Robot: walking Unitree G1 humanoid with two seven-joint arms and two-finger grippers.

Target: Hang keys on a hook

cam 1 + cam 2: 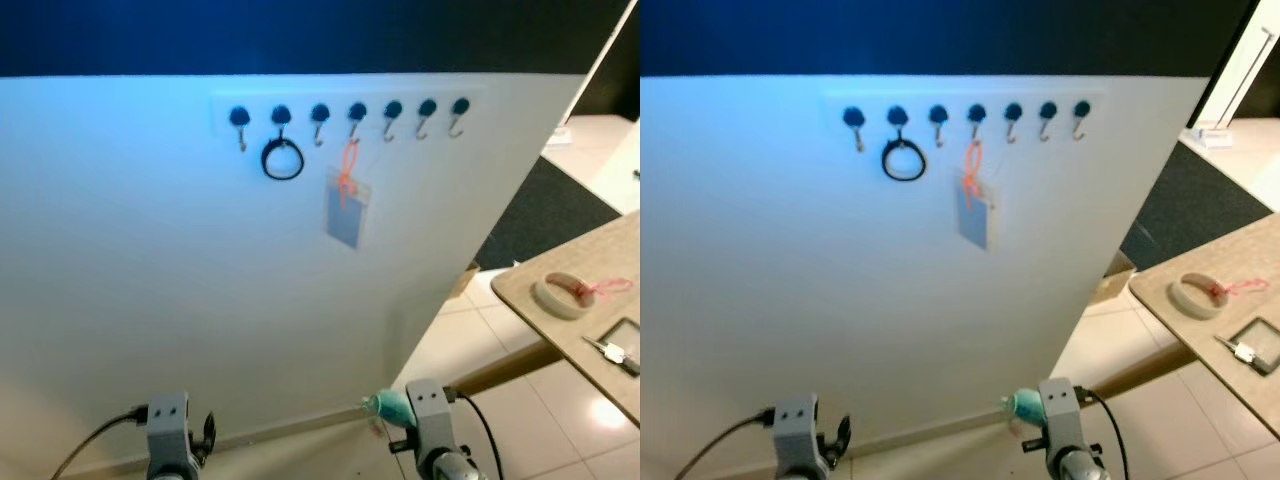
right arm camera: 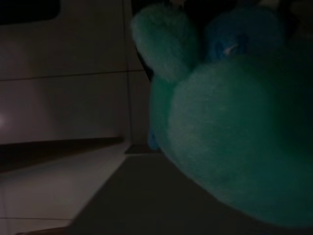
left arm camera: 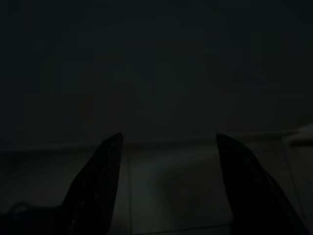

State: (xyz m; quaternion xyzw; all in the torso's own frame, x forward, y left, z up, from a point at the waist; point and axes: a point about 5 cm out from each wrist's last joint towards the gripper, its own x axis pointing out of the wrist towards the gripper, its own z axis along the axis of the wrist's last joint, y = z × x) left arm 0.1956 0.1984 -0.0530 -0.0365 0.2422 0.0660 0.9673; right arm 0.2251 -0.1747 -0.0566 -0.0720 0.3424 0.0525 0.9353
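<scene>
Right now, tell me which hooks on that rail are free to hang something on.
Free: the leftmost hook, the third hook between black ring and orange-strapped tag, and the three rightmost hooks. Crowded: second and fourth hooks.

This looks like the entry or hallway of a home: a white wall (image 1: 150,300) carries a rail of seven hooks (image 1: 350,112), and hung on them are a black ring (image 1: 283,160) and a card holder (image 1: 346,212) on an orange strap. The floor (image 1: 470,330) is of pale glossy tiles, with a dark mat (image 1: 550,215) further back. To the right stands a wooden table (image 1: 520,285) holding small household things: a roll of tape (image 1: 562,294), a key (image 1: 612,350) and a small dark tray (image 1: 627,334).
</scene>
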